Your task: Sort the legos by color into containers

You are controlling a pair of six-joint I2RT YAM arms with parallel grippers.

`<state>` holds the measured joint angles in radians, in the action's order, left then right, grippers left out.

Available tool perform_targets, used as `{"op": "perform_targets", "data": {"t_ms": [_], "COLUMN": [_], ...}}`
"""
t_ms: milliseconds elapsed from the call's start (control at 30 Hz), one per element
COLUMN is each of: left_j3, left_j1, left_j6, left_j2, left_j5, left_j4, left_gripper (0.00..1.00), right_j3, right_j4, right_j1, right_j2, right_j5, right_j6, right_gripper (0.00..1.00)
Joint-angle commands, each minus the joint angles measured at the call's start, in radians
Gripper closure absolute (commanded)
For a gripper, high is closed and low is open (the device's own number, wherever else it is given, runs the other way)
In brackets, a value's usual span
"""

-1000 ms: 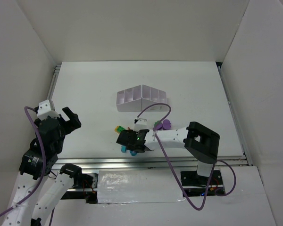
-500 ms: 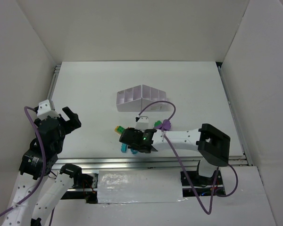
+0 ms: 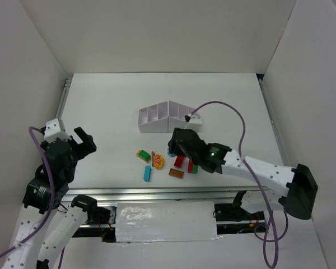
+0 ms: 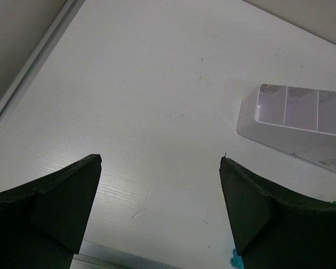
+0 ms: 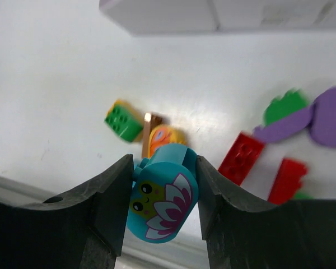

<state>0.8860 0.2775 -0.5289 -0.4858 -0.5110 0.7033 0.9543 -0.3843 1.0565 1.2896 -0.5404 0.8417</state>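
Observation:
My right gripper (image 3: 175, 148) is shut on a teal brick with a flower and face print (image 5: 163, 200) and holds it above the loose legos. Below it lie a green-and-yellow brick (image 3: 141, 154), an orange brick (image 3: 157, 159), a flat light blue brick (image 3: 148, 174), a brown brick (image 3: 176, 173) and two red bricks (image 3: 180, 162). Purple pieces (image 5: 325, 115) and a green one (image 5: 284, 106) show in the right wrist view. The white divided tray (image 3: 169, 116) stands just behind the pile. My left gripper (image 3: 82, 140) is open and empty at the far left, above bare table.
White walls close in the table on the left, back and right. A metal rail (image 3: 157, 194) runs along the near edge. The tray's open compartments (image 4: 299, 106) show at the right of the left wrist view.
My right gripper has risen off the pile with the teal brick and moved right and back toward the tray, uncovering the bricks below. The left arm has not moved.

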Motion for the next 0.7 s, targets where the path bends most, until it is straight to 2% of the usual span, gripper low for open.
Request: {"op": "perform_targets", "data": {"t_ms": [0,33,67,200,267,333,367,400,433,467,500,533,567,633,667], "left_j3": [0.013,0.011,0.011,0.014,0.011,-0.001,-0.010,-0.016,-0.050,-0.079,-0.109,-0.181,-0.218,-0.268,-0.265], "left_j1": [0.003,0.003,0.005,0.005,0.005,0.005,0.003,0.005,0.005,0.005,0.006,0.008,0.015,0.070,0.130], "left_j6": [0.003,0.003,0.004,0.020,0.053,0.084,0.090,0.073,0.049,-0.032,-0.096,-0.161,-0.295,-0.367,-0.364], "left_j2": [0.003,0.003,0.000,-0.005,0.001,0.004,0.000,-0.007,-0.019,-0.028,-0.039,-0.065,-0.077,-0.114,-0.126], "left_j5": [-0.007,-0.004,-0.003,0.026,0.130,0.303,0.515,0.633,0.749,0.974,1.073,1.156,1.245,1.241,1.191], "left_j4": [-0.037,-0.039,-0.038,-0.048,-0.071,-0.143,-0.166,-0.194,-0.291,-0.365,-0.455,-0.552,-0.767,-0.893,-0.915], "left_gripper": [0.00,0.00,0.00,0.01,0.01,0.00,0.01,0.00,0.01,0.00,0.01,0.01,0.00,0.00,0.01], "right_j3": [-0.083,-0.092,-0.094,-0.039,-0.009,0.003,0.009,0.015,0.024,0.047,0.061,0.076,0.107,0.151,0.165], "right_j4": [0.254,0.286,0.292,0.257,0.234,0.226,0.231,0.231,0.220,0.210,0.200,0.187,0.177,0.147,0.131], "right_j1": [-0.107,-0.156,-0.168,-0.170,-0.168,-0.164,-0.158,-0.152,-0.145,-0.136,-0.113,-0.096,-0.087,-0.052,-0.046], "right_j2": [-0.157,-0.202,-0.216,-0.234,-0.230,-0.236,-0.237,-0.236,-0.230,-0.224,-0.210,-0.201,-0.193,-0.171,-0.159], "right_j5": [0.149,0.236,0.259,0.284,0.286,0.274,0.258,0.247,0.232,0.193,0.172,0.148,0.090,0.042,0.010], "right_j6": [-0.282,-0.297,-0.323,-0.357,-0.336,-0.303,-0.271,-0.254,-0.238,-0.202,-0.190,-0.181,-0.156,-0.104,-0.083], "right_gripper": [1.00,1.00,1.00,1.00,1.00,1.00,1.00,1.00,1.00,1.00,1.00,1.00,1.00,1.00,1.00]}}
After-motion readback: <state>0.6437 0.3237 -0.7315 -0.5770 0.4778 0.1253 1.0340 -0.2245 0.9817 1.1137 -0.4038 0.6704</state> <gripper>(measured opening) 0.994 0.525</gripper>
